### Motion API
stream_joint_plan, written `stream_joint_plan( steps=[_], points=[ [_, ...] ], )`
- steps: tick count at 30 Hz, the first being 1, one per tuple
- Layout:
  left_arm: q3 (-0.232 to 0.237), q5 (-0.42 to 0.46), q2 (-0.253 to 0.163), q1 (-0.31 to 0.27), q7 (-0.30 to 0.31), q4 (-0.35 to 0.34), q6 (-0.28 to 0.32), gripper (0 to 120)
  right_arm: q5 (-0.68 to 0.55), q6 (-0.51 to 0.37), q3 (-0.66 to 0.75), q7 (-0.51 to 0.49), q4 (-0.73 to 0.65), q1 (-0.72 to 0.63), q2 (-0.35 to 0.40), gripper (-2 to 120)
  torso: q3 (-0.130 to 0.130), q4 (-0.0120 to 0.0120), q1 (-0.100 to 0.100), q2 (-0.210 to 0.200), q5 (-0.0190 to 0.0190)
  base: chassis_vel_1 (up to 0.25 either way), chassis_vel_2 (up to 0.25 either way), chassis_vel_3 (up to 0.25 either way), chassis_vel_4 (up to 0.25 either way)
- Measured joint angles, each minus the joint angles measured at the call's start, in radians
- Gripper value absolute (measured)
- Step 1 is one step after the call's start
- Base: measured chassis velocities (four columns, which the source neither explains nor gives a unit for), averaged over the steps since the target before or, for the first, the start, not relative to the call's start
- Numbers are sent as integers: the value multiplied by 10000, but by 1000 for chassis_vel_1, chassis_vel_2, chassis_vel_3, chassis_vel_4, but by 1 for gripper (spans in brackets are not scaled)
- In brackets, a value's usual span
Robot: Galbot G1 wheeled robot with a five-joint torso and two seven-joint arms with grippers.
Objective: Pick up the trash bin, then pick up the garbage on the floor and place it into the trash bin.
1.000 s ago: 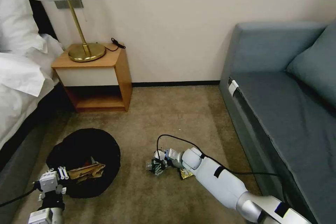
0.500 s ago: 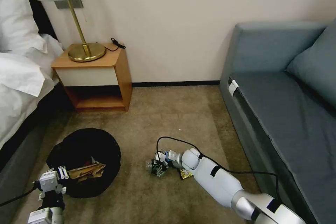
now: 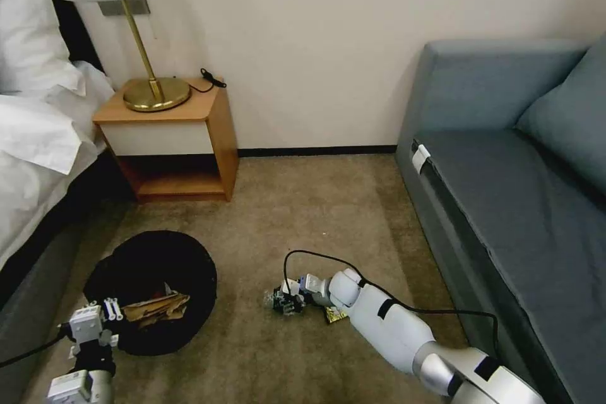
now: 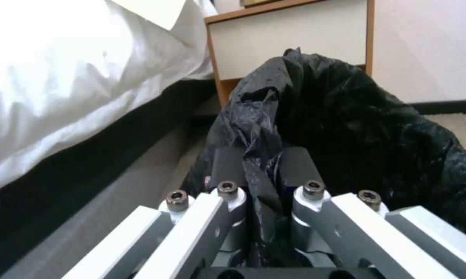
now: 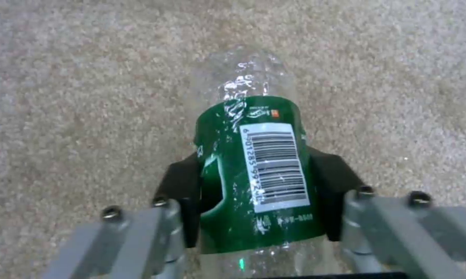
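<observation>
The trash bin [image 3: 151,265], lined with a crinkled black bag [image 4: 347,124], stands on the carpet near the bed. My left gripper [image 3: 111,311] [image 4: 264,166] is shut on a fold of the bag at the bin's near rim. A tan crumpled paper bag [image 3: 156,308] lies inside the bin. To the bin's right, my right gripper [image 3: 283,300] [image 5: 256,186] is low on the carpet. Its pads [image 5: 184,190] press both sides of a clear bottle with a green label [image 5: 254,155], which lies on the floor. A yellow-brown snack wrapper [image 3: 333,314] lies beside the right wrist.
A wooden nightstand [image 3: 183,139] with a brass lamp [image 3: 154,91] stands at the wall. The bed [image 3: 38,158] runs along the left and a grey-blue sofa [image 3: 505,202] along the right. Open carpet [image 3: 303,208] lies between them. A black cable [image 3: 315,259] loops over the right arm.
My right arm has sunk a little lower, with the gripper staying at the bottle. My left gripper has hardly moved, still holding the bag rim.
</observation>
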State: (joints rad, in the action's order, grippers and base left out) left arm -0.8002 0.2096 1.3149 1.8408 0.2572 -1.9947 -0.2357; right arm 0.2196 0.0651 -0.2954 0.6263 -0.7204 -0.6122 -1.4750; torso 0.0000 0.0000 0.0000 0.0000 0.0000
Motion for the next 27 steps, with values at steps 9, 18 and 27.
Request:
stream_joint_plan(
  steps=[9,18,27],
  points=[
    [25,2,6,-37,-46,93,-22,7,-43,122,358,-17,-52,-170,76,23,0,0,0,0,0,0,0,0,0],
    [92,-99,8,66,-78,99,-167,7,-1599,-2,540,-476,-1358,-528,418,23,0,-2,0,0,-1,0,0,0,0],
    [161,-206,80,234,-161,-157,-219,7,-4120,-664,822,-1969,-3820,-1090,449,23,0,1,0,0,-1,0,0,0,0]
  ],
)
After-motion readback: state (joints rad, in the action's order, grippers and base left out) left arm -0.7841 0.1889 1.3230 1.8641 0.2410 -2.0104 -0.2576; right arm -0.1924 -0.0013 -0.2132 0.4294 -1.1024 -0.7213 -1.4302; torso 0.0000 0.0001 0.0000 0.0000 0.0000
